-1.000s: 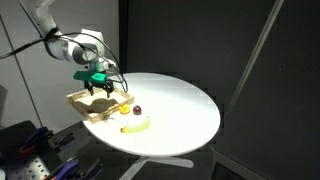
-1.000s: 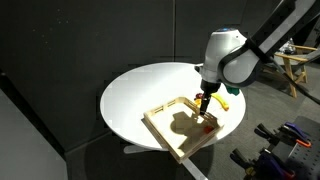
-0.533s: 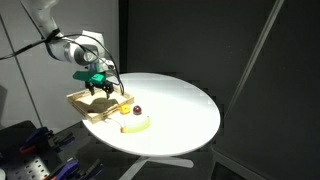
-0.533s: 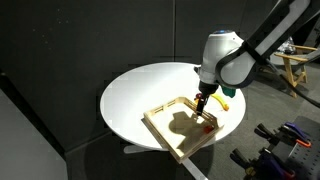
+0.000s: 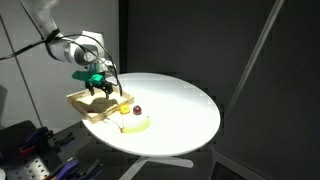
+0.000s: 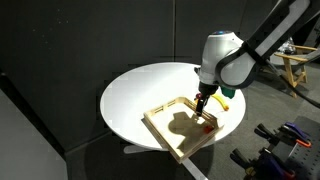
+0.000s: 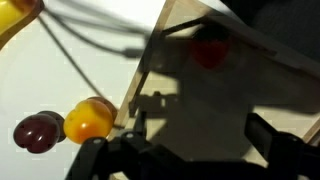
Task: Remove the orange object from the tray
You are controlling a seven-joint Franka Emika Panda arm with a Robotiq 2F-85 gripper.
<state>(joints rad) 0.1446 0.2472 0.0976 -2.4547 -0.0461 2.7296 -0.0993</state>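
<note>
Round white table [image 5: 190, 110] bears a square wooden tray [image 6: 160, 133].

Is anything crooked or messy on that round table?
Yes, a little. The tray sits crooked right at the rim of the table, and in both exterior views one corner seems to poke out over the edge. A bump might tip it. Nothing looks spilled or broken.

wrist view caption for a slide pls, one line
Open end effector above the wooden tray, orange object lying outside it on the white table next to a dark red object.
</note>
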